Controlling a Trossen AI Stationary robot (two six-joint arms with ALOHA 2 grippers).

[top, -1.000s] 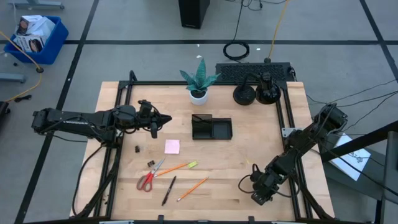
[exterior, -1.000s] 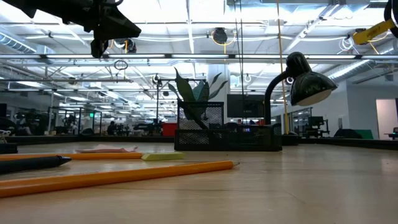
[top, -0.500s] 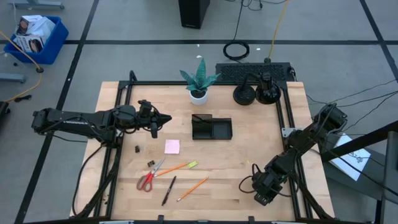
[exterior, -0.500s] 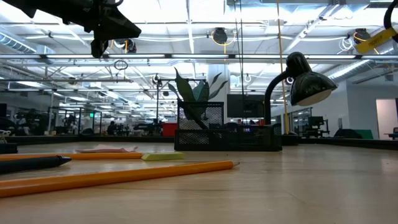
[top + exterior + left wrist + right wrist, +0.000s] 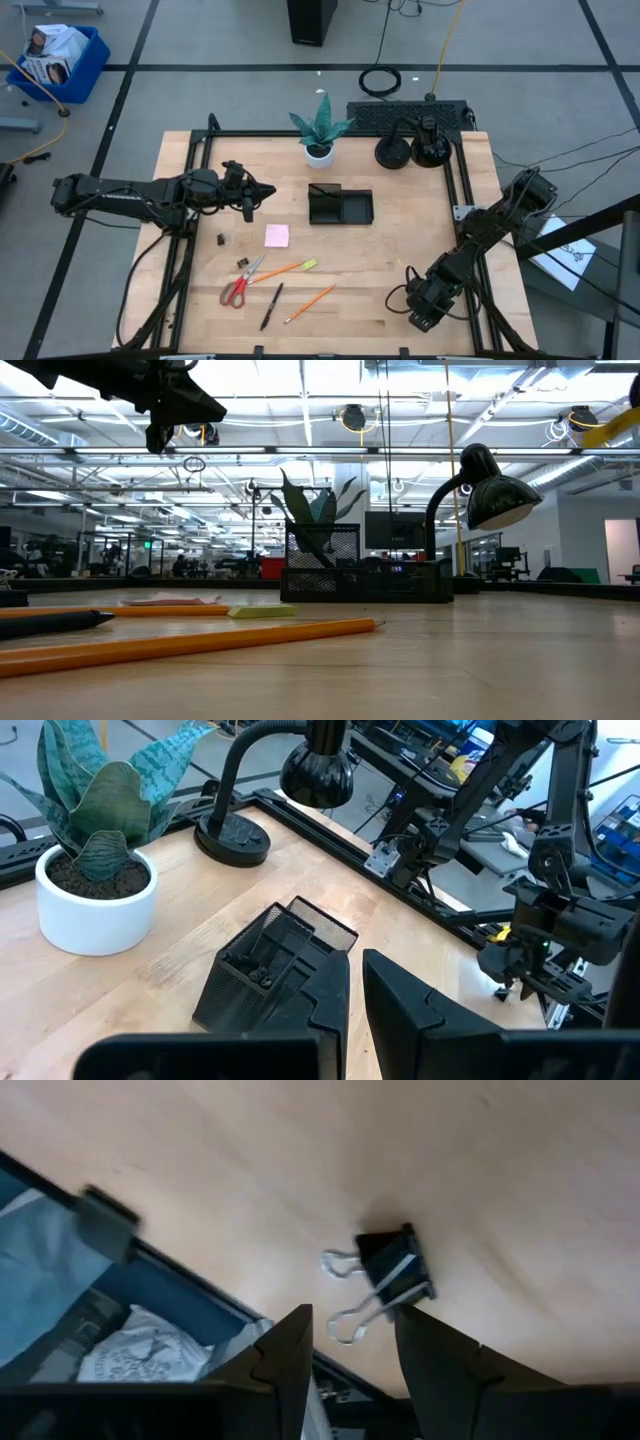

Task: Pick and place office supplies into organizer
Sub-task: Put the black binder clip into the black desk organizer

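Note:
The black mesh organizer (image 5: pixel 340 205) stands on the middle of the table, also seen in the left wrist view (image 5: pixel 270 970). Near it lie a pink sticky pad (image 5: pixel 277 235), red scissors (image 5: pixel 240 285), two orange pencils (image 5: pixel 283 270), a highlighter (image 5: pixel 308 264), a black pen (image 5: pixel 271 306) and two small binder clips (image 5: pixel 220 240). Another binder clip (image 5: pixel 395 1275) lies on the wood near the table's right near corner. My right gripper (image 5: pixel 350 1315) stands open over it, the clip's wire handles (image 5: pixel 345 1325) between the fingertips. My left gripper (image 5: pixel 248 203) hangs shut above the table, left of the organizer. My right gripper slants down at the binder clip from above. One fingertip (image 5: pixel 408 1318) stands right beside the clip's black body (image 5: pixel 400 1280). I cannot tell whether it touches. The clip lies flat on the table.
A potted plant (image 5: pixel 320 130), a black desk lamp (image 5: pixel 395 150) and a round black base (image 5: pixel 432 152) stand along the far edge, with a keyboard (image 5: pixel 410 115) behind them. A black frame rail (image 5: pixel 470 200) runs along the right side, close to my right arm.
My right gripper has tipped a little while staying over the binder clip. Nothing on the table has moved.

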